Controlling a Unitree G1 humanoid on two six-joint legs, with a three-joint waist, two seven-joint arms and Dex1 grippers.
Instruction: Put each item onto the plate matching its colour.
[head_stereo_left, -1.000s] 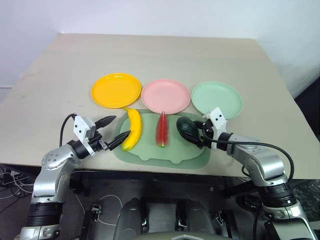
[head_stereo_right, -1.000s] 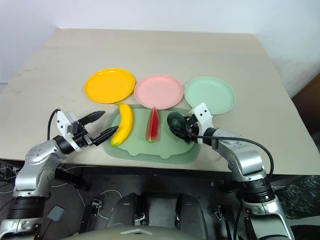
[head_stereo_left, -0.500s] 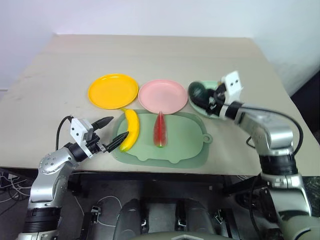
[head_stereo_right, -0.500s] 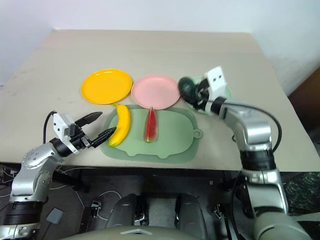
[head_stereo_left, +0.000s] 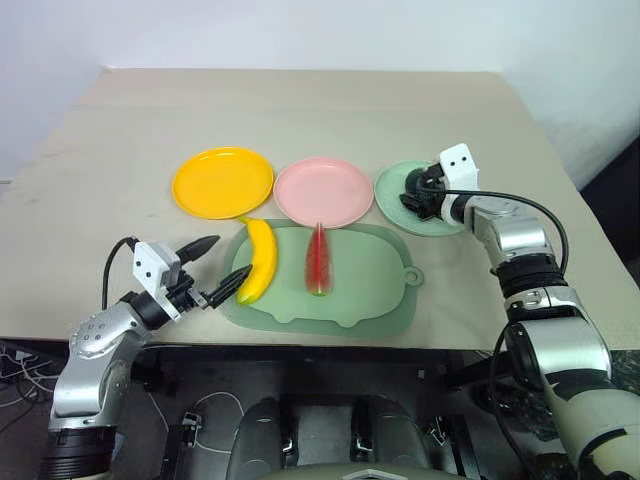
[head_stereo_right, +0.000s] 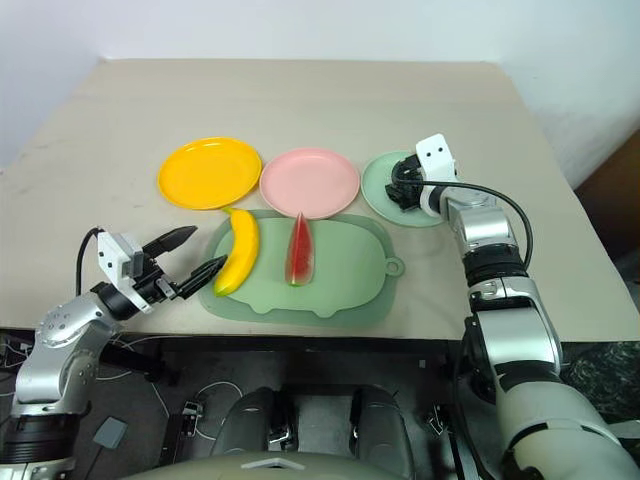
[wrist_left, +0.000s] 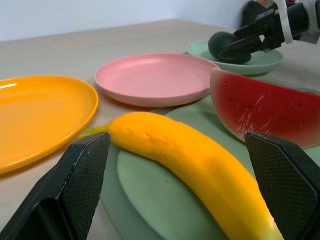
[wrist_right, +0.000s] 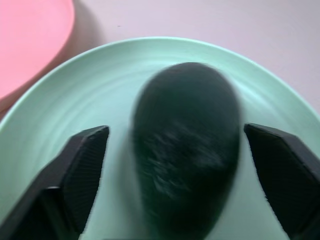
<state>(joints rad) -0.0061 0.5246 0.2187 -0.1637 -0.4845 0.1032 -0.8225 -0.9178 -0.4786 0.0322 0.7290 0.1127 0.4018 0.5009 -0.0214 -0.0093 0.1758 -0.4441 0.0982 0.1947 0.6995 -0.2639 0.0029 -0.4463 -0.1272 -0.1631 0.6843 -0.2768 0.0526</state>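
The dark green avocado (wrist_right: 186, 150) lies on the pale mint green plate (head_stereo_left: 395, 187), between the parted jaws of the right gripper (head_stereo_right: 403, 190); the right wrist view shows bare plate in a gap on each side of it, so the fingers are spread and not pressing on it, a thing the head views hide behind the gripper. The pink plate (head_stereo_left: 322, 191) stands bare just beside the mint one, and the yellow-orange plate (head_stereo_left: 222, 181) lies bare beyond it, all three in a row across the surface (head_stereo_left: 300, 110). Nearer the robot lies the pale green mat (head_stereo_left: 370, 290), its far edge close to the pink plate. On it rest the watermelon wedge (head_stereo_left: 318, 261), red flesh up as seen from above, and the yellow banana (head_stereo_left: 259, 261) at the mat's left edge, stem tip toward the yellow-orange plate. The left wrist view shows the wedge's red face with dark seeds, which the head views hardly give. The left gripper (head_stereo_left: 215, 269) hovers at the surface's near edge with jaws wide apart, pointing at the banana's near end, holding nothing.
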